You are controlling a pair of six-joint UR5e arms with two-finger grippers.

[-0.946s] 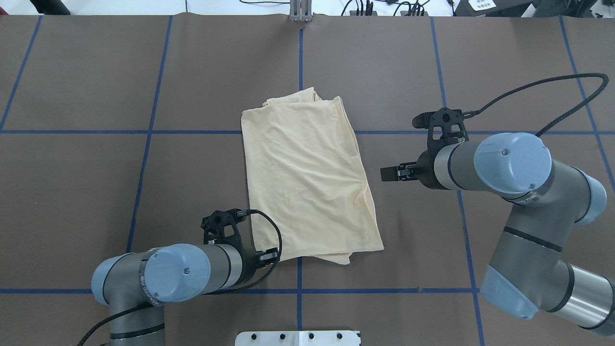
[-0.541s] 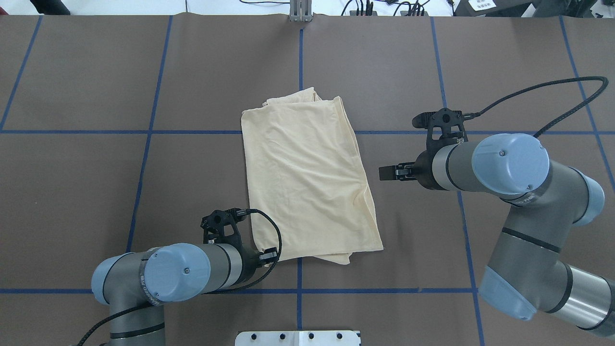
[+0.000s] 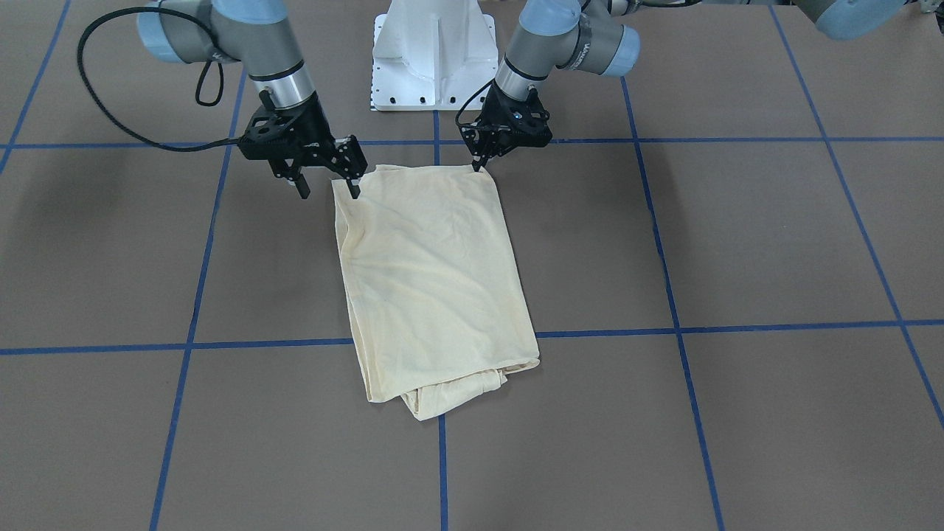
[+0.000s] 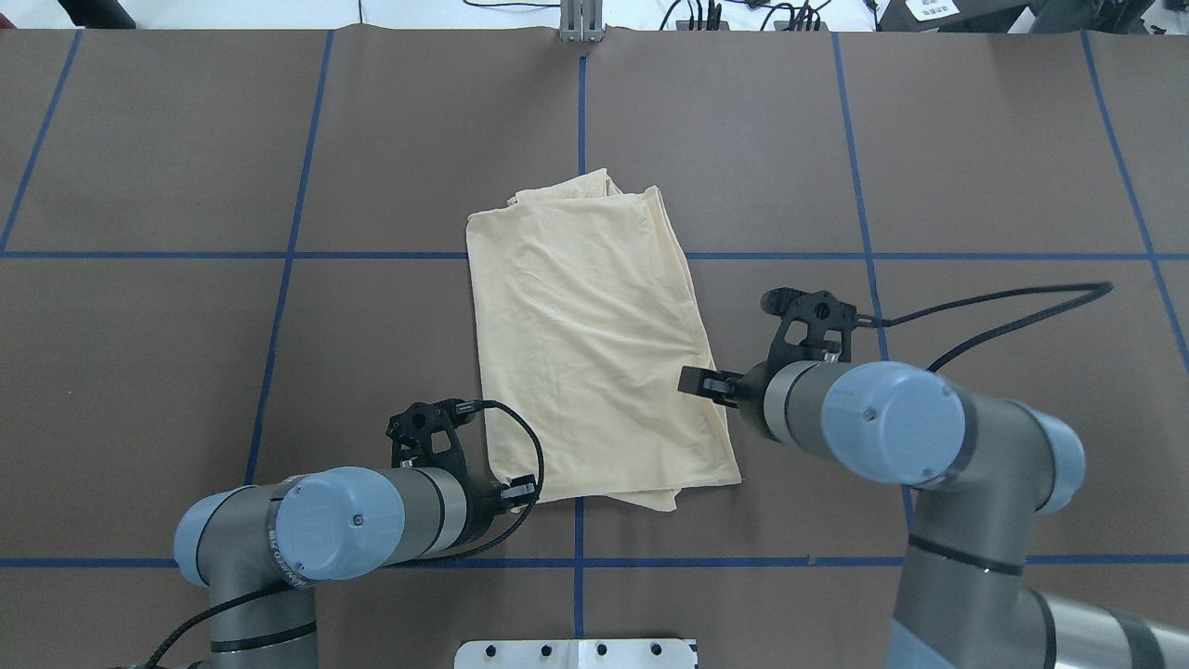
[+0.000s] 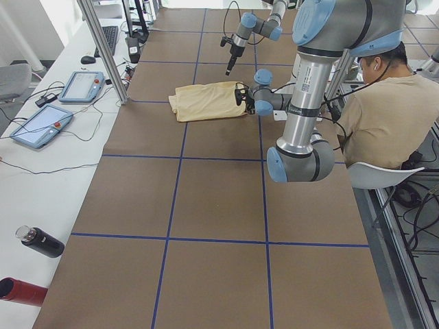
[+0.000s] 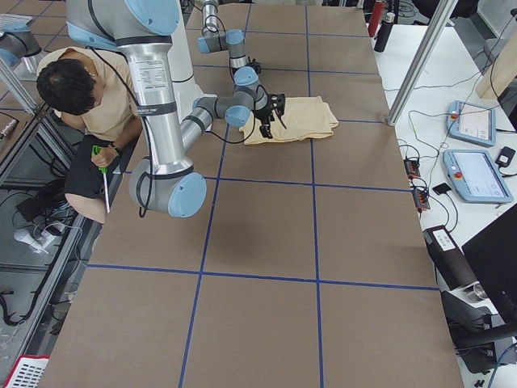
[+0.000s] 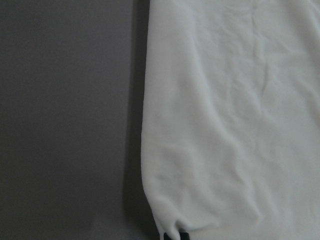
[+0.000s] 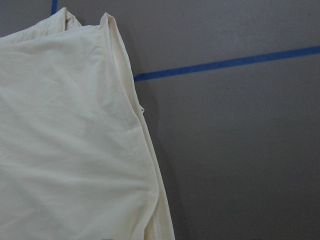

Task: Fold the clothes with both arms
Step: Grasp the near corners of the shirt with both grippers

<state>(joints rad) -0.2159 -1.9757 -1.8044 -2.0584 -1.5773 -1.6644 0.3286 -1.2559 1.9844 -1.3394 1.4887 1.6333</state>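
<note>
The clothes (image 3: 431, 280) lie as one pale cream folded shirt in the middle of the brown table (image 3: 737, 243), also seen from above (image 4: 594, 344). My left gripper (image 3: 479, 164) is shut on the shirt's corner nearest the robot on its left side (image 4: 520, 492). In the left wrist view that corner of the clothes (image 7: 225, 125) ends at a dark fingertip (image 7: 182, 235). My right gripper (image 3: 328, 188) is open, its fingers hovering above the shirt's right edge. The right wrist view shows the clothes' edge (image 8: 65, 150) but no fingers.
The white pedestal base (image 3: 431, 51) stands just behind the shirt. Blue tape lines (image 4: 279, 279) cross the table. A seated person (image 5: 384, 103) is beside the robot. Tablets (image 5: 41, 123), bottles (image 5: 41, 241) and a metal post (image 5: 103, 48) line the far side.
My right arm has swung toward the robot and inward, from beside the shirt's right edge to over that edge. The left arm and the shirt have stayed put.
</note>
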